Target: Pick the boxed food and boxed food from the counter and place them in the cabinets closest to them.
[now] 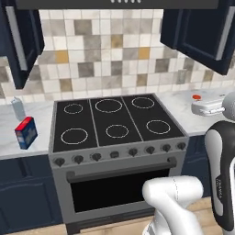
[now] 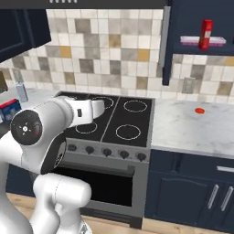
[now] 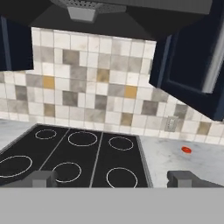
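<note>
The blue boxed food, with a red part, stands upright on the white marble counter left of the stove; its corner shows past my arm. The red boxed food stands on a shelf inside the open navy cabinet at the upper right. My gripper is open with nothing between its fingers. It faces the tiled backsplash over the stove's right side, far from both boxes. My white hand hovers over the stove.
A black six-ring stove with an oven below fills the middle. A pale carton stands behind the blue box. A small red spot lies on the right counter. The left wall cabinet's door and the right one's stand open.
</note>
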{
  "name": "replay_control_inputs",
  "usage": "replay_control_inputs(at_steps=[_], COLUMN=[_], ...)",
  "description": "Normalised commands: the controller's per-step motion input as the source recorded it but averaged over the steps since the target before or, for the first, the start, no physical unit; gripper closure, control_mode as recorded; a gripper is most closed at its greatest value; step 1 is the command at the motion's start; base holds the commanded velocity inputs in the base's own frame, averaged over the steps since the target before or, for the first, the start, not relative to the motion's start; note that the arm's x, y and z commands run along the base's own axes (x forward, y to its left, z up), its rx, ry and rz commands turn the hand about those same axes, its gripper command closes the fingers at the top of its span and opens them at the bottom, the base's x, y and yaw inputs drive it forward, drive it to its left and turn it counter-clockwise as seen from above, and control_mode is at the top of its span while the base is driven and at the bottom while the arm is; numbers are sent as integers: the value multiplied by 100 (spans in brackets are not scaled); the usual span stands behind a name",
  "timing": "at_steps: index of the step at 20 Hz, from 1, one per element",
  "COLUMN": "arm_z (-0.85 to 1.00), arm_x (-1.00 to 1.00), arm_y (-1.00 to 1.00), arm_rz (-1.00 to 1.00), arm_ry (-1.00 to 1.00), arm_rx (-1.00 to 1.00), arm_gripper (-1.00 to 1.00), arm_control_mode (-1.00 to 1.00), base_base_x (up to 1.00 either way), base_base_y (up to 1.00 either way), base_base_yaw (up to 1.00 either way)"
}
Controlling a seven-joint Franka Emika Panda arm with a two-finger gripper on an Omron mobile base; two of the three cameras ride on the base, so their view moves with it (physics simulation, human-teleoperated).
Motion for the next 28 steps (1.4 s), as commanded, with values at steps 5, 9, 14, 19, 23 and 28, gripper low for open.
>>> replay_control_inputs(at_steps=[5,9,14,19,23,28], arm_z=[0,0,0,0,0,0], arm_x=[0,0,0,0,0,0], arm_y=[0,0,0,0,0,0], arm_rz=[0,0,0,0,0,0], arm_ry=[0,0,0,0,0,0], arm_rx=[0,0,0,0,0,0], arm_gripper=[-100,-100,-100,-100,-100,-100], arm_control_mode=[100,100,100,100,100,100], base_base_x=[-17,-18,-19,-19,-18,-20], base_base_y=[55,56,55,56,55,55], base_base_yaw=[0,0,0,0,0,0])
